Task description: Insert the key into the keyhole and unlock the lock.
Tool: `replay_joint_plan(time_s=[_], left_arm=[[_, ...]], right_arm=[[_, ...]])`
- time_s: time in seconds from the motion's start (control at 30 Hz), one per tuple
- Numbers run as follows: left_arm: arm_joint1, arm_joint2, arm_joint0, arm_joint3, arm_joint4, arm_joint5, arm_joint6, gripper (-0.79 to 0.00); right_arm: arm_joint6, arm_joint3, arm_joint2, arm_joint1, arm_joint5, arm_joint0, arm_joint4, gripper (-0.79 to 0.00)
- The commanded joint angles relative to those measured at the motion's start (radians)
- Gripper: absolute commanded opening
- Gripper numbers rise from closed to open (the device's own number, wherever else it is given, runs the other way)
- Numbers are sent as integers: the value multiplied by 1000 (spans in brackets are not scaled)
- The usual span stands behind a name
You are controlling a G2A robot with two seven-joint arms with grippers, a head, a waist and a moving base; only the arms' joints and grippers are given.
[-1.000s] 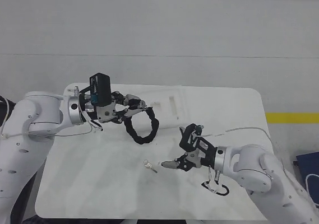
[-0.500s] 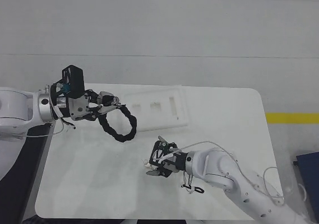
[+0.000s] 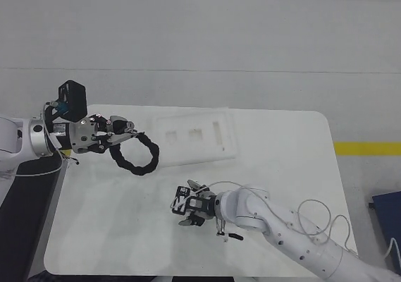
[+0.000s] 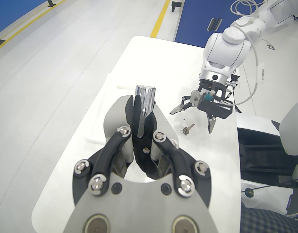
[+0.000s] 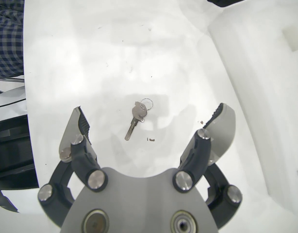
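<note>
From above, the left end effector (image 3: 119,131) was clamped on the lock (image 3: 135,170). The lock's black cable loop hung over the counter (image 3: 292,162) near its back left corner, beside a white foam tray (image 3: 193,134) at the back edge. The right end effector (image 3: 184,209) hovered between the counter's middle and its front edge.

In the left wrist view, the lock's chrome barrel stuck out past the closed fingertips.

In the right wrist view, the right end effector's fingers were spread wide. The key (image 5: 136,118) lay flat on the counter between them, untouched.
</note>
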State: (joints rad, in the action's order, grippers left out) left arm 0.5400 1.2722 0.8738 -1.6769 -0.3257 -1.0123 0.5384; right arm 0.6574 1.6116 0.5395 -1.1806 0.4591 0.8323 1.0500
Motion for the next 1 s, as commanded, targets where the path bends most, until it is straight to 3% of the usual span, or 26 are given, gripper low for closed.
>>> replay_joint_plan(time_s=[0.0, 0.3, 0.5, 0.77, 0.97], left_arm=[[0, 0, 0, 0, -1, 0, 0, -785], [0, 0, 0, 0, -1, 0, 0, -785], [0, 0, 0, 0, -1, 0, 0, -785], [0, 0, 0, 0, -1, 0, 0, -785], [0, 0, 0, 0, -1, 0, 0, -785]], right_arm=[[-1, -27, -17, -14, 5, -16, 4, -58], [-16, -76, -64, -54, 7, -40, 55, -117], [-29, -97, -82, -72, 13, -41, 109, -277], [-29, -117, -84, -91, 19, -43, 143, -385], [-27, -131, -71, -98, 4, -33, 168, -422]])
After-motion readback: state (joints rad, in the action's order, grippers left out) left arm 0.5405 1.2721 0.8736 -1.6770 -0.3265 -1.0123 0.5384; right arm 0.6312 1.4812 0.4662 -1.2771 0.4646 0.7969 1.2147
